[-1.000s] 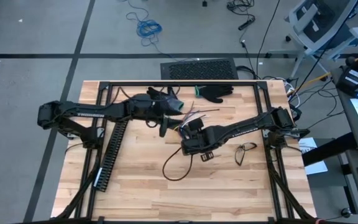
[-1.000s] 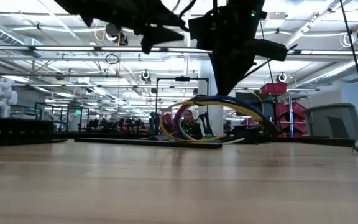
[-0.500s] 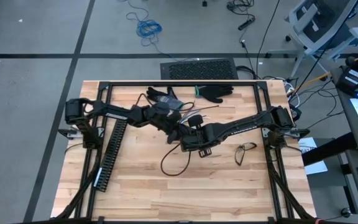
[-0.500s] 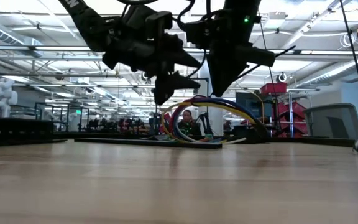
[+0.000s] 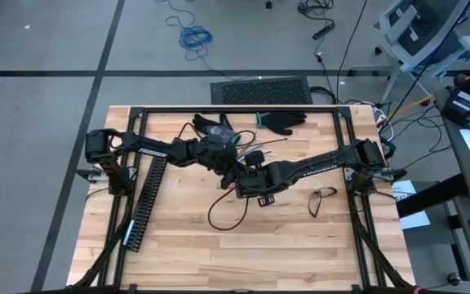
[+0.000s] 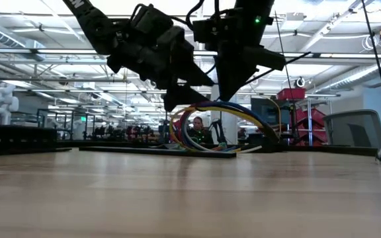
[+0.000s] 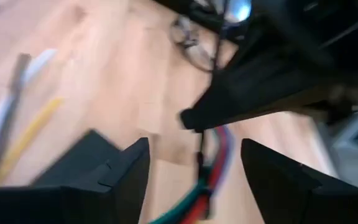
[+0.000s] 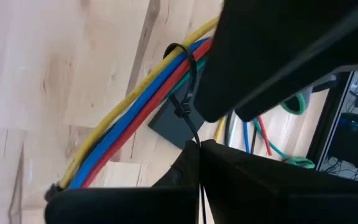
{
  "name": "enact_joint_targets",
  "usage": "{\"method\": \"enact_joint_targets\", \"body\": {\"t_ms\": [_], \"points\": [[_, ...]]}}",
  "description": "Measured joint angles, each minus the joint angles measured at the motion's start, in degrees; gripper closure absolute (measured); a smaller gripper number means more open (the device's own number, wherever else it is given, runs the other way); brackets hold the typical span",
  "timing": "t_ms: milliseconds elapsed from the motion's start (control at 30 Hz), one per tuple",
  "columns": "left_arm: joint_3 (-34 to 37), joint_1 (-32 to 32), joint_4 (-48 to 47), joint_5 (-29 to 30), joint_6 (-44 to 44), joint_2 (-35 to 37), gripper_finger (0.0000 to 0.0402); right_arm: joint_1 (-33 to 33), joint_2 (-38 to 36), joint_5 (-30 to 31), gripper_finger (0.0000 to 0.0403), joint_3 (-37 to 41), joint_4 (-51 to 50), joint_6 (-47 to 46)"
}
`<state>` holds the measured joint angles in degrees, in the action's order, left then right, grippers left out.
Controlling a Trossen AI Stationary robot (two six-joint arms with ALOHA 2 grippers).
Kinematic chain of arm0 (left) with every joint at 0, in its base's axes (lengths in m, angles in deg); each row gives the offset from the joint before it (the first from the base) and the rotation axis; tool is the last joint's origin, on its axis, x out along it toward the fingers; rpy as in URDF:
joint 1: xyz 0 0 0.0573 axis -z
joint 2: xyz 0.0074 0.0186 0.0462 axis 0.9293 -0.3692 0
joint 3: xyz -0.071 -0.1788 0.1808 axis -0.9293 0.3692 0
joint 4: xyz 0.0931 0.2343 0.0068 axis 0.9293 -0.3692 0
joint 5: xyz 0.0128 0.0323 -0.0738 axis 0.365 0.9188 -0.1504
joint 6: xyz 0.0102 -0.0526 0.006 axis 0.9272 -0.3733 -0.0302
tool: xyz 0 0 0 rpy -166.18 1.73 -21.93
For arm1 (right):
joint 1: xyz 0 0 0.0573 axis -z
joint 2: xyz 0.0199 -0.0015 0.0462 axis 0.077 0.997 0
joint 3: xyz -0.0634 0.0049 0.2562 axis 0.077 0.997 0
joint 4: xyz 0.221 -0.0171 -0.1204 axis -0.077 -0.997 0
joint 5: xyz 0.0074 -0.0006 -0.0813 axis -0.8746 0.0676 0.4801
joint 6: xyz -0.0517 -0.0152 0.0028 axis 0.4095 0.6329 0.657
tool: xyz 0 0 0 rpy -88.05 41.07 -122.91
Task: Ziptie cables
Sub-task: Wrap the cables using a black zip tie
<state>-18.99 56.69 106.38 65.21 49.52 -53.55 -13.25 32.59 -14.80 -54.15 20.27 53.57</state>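
Right gripper (image 8: 194, 152) pinches the black ziptie's (image 8: 185, 81) tail around the cables (image 8: 126, 134); left gripper (image 7: 194, 177) hangs released beside them.

no readable text anywhere. left arm (image 5: 137, 147) has pale lettering along its link in the high view, too small to make out.

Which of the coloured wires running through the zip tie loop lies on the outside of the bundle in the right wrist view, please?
The yellow wire: it runs along the bundle's outer edge, with the blue wire beside it and the red wire beyond that.
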Motion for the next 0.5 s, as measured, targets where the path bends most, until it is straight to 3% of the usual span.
{"method": "enact_joint_targets", "body": {"t_ms": [167, 500], "points": [[0.0, 0.33, -0.05, 4.73, 2.96, 0.0, 0.0123, 0.28, 0.0, -1.21, 0.0403, -0.02, 1.14, 0.23], [-0.02, 1.31, 0.05, 7.9, 5.34, -1.31, 0.0118, 0.38, 0.0, -1.72, 0.0403, -0.02, 1.83, 0.84]]}}
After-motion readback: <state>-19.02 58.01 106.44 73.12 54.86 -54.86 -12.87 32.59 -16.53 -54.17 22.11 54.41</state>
